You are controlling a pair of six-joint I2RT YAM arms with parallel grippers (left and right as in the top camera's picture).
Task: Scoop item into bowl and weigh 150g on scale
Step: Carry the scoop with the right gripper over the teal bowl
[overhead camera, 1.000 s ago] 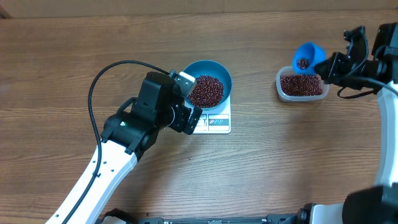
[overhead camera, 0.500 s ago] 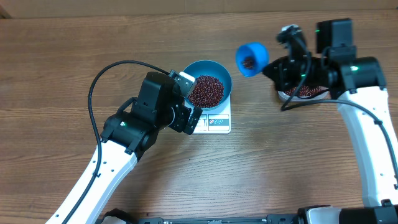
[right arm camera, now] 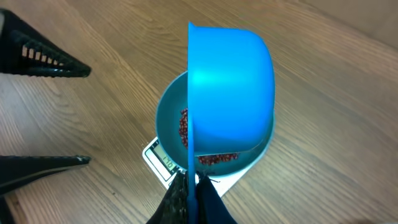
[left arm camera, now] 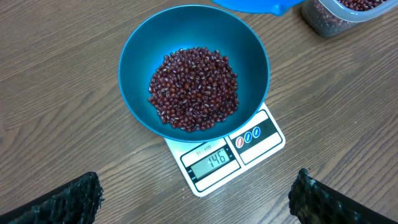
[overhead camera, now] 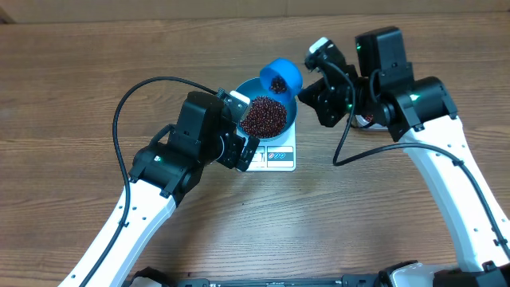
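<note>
While the reading sits just under target, the task counts as nearly done, not finished.

- Bowl [left arm camera: 134, 56]: upright on the scale [left arm camera: 264, 140] and covering most of its platform. Placement done.
- Beans [left arm camera: 194, 90]: a loose heap across the bowl's floor, the upper wall bare. Most of the filling looks done.
- Display [left arm camera: 212, 160]: at the scale's 6 o'clock edge in the left wrist view; it reads 146, a few grams short of 150.
- Scoop [overhead camera: 280, 76]: held in the air over the bowl's 1 o'clock rim in the overhead view. It is tipped on its side, with a few beans visible inside.
- Right gripper [right arm camera: 194, 186]: jaws clamped on the scoop's thin handle.
- Left gripper [left arm camera: 196, 202]: jaws spread wide and holding nothing. It hovers at the bowl's 8 o'clock in the overhead view, touching neither bowl nor scale.
- Tub [left arm camera: 323, 18]: on the surface [overhead camera: 80, 64] at the bowl's 2 o'clock in the left wrist view, well apart, with beans inside.

Left to do, by judgement: a small, careful top-up from the scoop, since a full tip would likely overshoot. Then the display needs checking.
</note>
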